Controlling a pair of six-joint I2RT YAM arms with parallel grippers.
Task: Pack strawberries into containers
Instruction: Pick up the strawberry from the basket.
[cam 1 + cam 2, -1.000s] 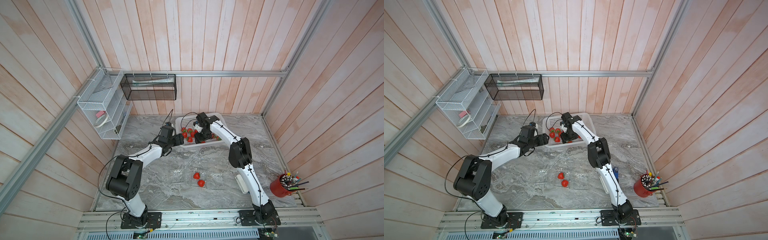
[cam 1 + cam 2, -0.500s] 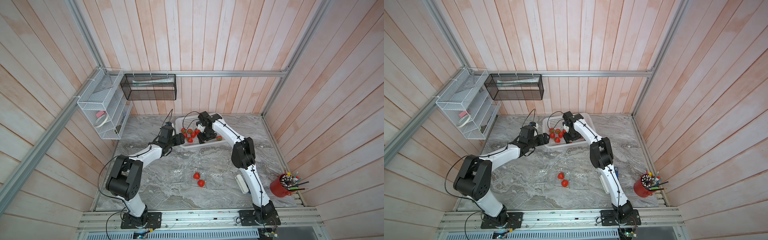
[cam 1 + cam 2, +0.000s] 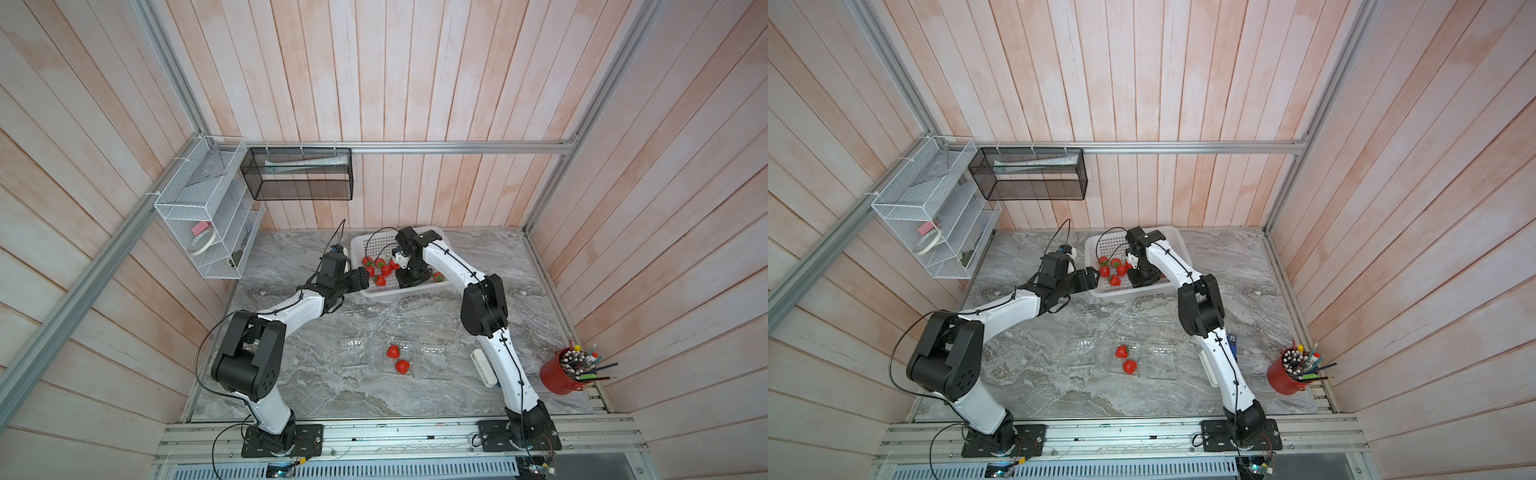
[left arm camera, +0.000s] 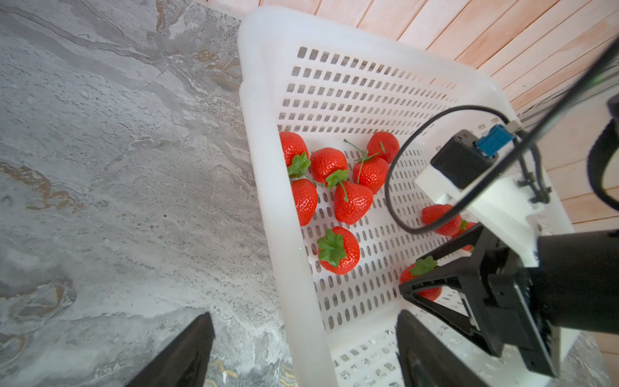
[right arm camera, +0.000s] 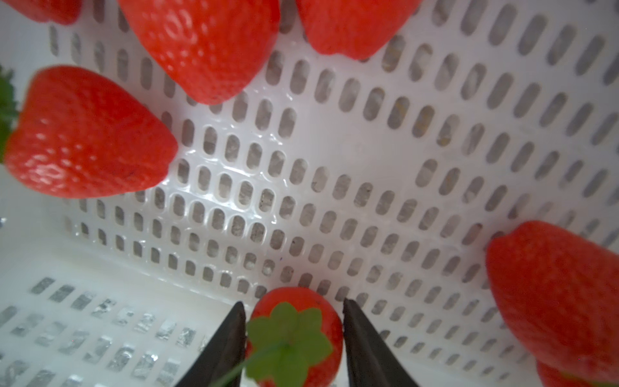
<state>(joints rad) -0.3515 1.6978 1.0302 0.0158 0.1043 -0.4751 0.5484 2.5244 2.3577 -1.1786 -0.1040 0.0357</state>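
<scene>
In both top views, strawberries (image 3: 380,262) filled a white basket (image 3: 415,291), and two berries (image 3: 1121,351) lay on the marble. In the left wrist view, the left gripper (image 4: 304,316) stood spread astride the basket's wall. In the right wrist view, the right gripper (image 5: 293,301) pinched a green-capped strawberry (image 5: 294,335) on the basket floor.

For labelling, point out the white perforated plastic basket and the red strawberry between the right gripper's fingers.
White perforated plastic basket (image 4: 268,174): left wrist view, side rim.
Red strawberry (image 5: 291,335): right wrist view, its green cap.
</scene>
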